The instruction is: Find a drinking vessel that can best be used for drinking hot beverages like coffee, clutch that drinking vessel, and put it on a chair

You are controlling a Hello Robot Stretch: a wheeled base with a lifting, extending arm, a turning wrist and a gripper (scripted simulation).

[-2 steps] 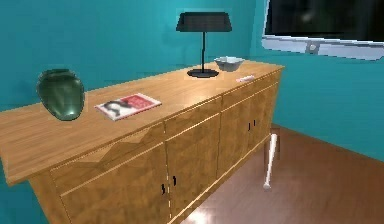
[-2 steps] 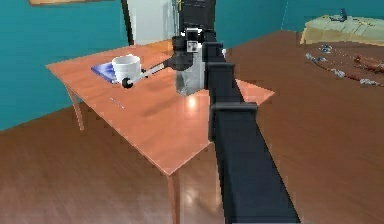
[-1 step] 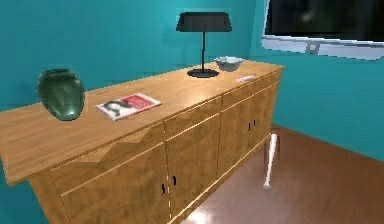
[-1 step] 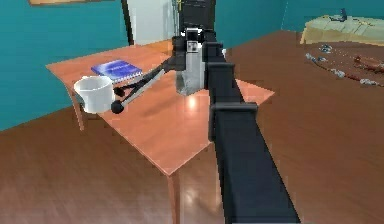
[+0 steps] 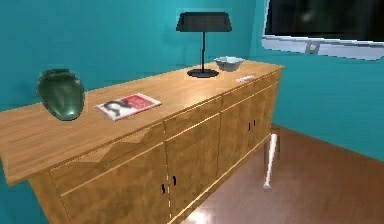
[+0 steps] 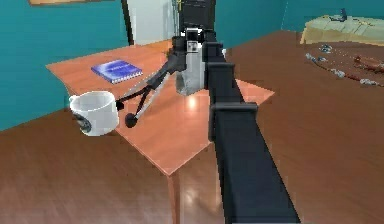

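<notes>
Item 1: white ceramic coffee mug (image 6: 93, 110), which I judge light, rigid, slick and breakable, hangs held at the gripper's (image 6: 126, 111) far end, off the orange wooden table's (image 6: 165, 130) edge; I favour gripping its rim wall.

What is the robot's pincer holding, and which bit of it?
The pincer holds the mug, hanging past the table's edge, by its side on the picture's right; whether that is the handle cannot be told.

teal walls (image 5: 100, 40) | brown wood floor (image 5: 320, 180) | wooden sideboard (image 5: 210, 140) | dark window (image 5: 325, 20) | orange table (image 6: 180, 145)
</notes>
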